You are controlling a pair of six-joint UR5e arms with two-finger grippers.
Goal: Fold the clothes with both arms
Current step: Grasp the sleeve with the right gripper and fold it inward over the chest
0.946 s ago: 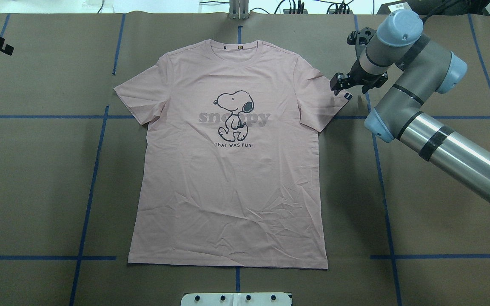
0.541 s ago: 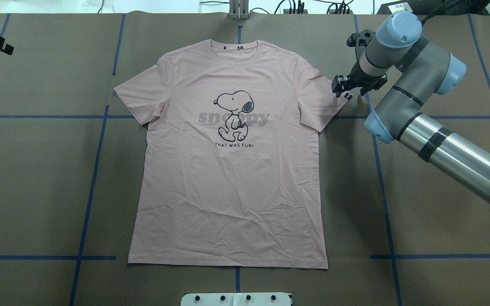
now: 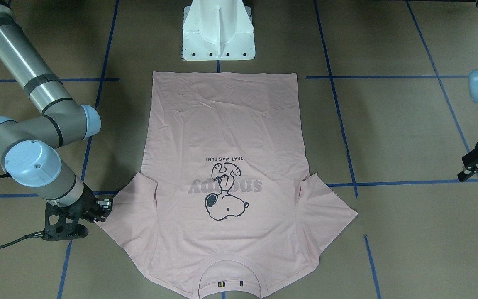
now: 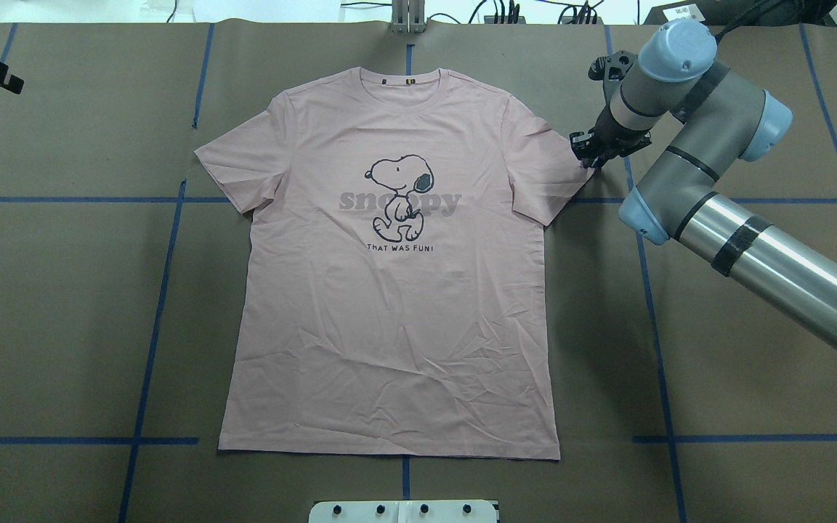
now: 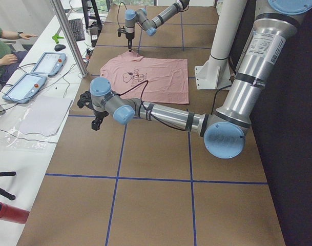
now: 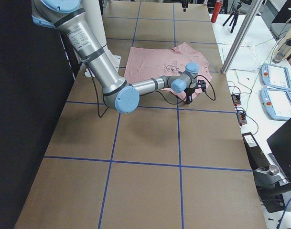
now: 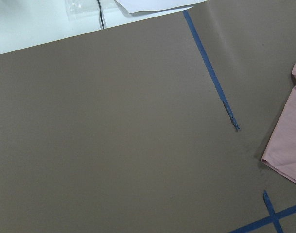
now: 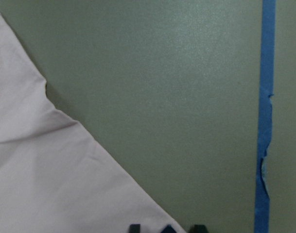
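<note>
The pale pink T-shirt (image 4: 389,290) lies flat and face up on the brown table, Snoopy print up, collar (image 4: 407,76) at the far side. My right gripper (image 4: 584,150) is down at the tip of the shirt's right sleeve (image 4: 549,174). It is closing. In the right wrist view its dark fingertips (image 8: 133,228) stand either side of the sleeve corner (image 8: 89,184). My left gripper (image 3: 465,168) hangs open and empty over bare table, well off the other sleeve (image 3: 326,211). The left wrist view catches only that sleeve's edge (image 7: 288,145).
Blue tape lines (image 4: 160,290) grid the brown paper table cover. The white pedestal base (image 3: 218,37) stands just behind the shirt's hem. A side table with tablets (image 5: 45,64) and a seated person's arm (image 5: 4,54) lies beyond the far table edge.
The right gripper has come down onto the sleeve tip. The shirt and the left arm have not moved.
</note>
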